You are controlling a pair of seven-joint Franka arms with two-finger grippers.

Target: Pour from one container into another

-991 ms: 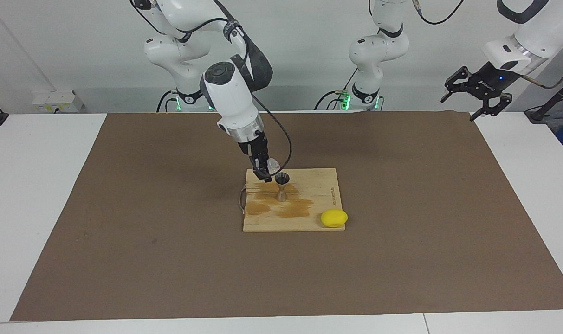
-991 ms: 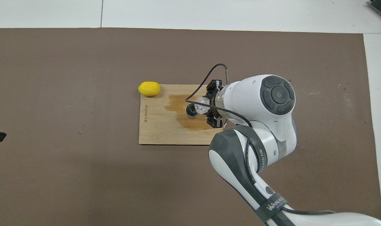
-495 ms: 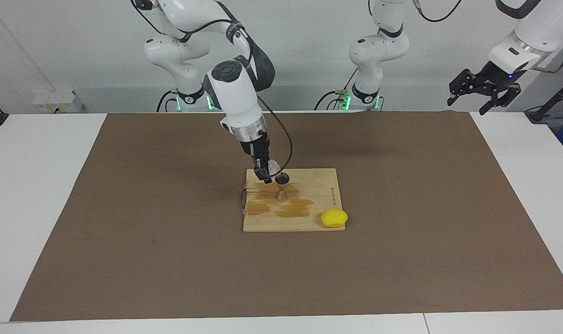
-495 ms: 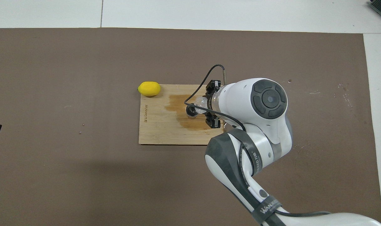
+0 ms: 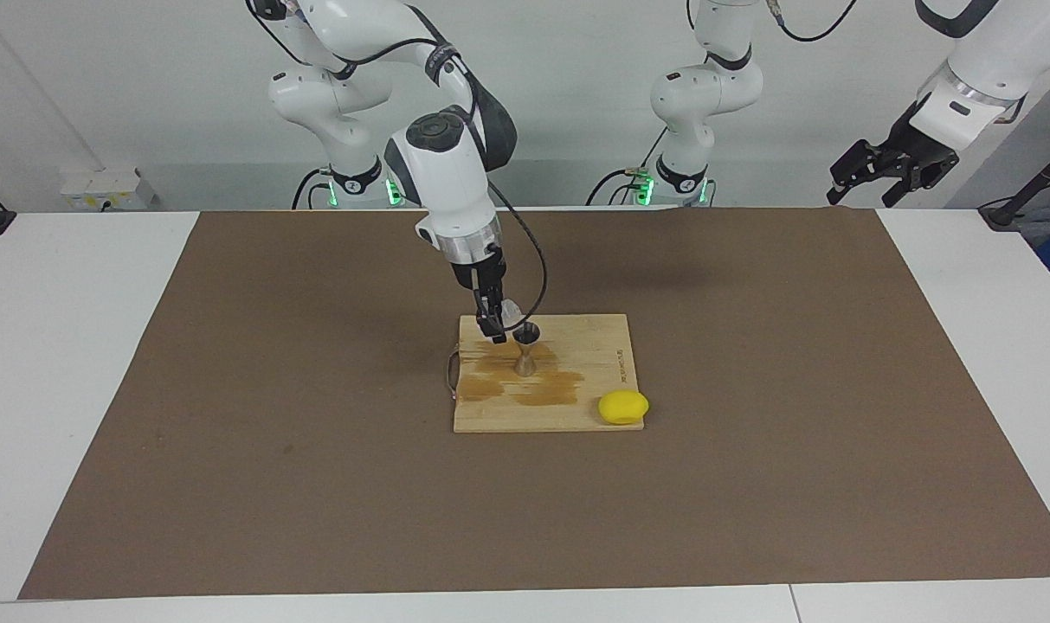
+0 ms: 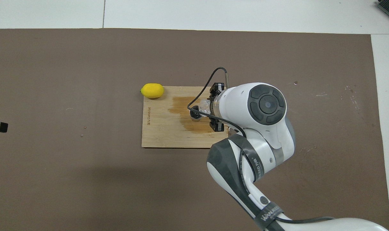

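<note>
Wide brown mat (image 5: 750, 433) spread over the white bench (image 5: 74, 346). Near the mat's middle, a wooden board (image 5: 594, 346) bearing a dark wet stain (image 5: 546, 394), with a yellow lemon (image 5: 623, 407) at the corner farther from the robots, toward the left arm's end.

Right arm reaching down over the board, its right end effector (image 5: 493, 322) closed on the small clear glass cup (image 5: 511, 309), gripped from the sides. Cup raised just above and beside the mouth of the steel jigger (image 5: 525, 348), tipped well over. Long axis of the cup leaning steeply off vertical, open mouth pointing down and toward the jigger's upper cone; in the overhead view, cup (image 6: 204, 106) overlapping the jigger's rim (image 6: 196, 115).

Jigger standing upright on the board, long axis vertical, wide cone up, foot on the stained patch.

Left end effector (image 5: 890, 162) waiting high above the mat's edge at the left arm's end, fingers apart, holding nothing.

Judged progress: well into the pouring step, cup already lifted, carried and tilted. No stream or liquid level discernible, so amount transferred not readable. Probably left: finishing the pour, righting the cup, setting it down. Stain suggests spillage on the board, source unknowable.
</note>
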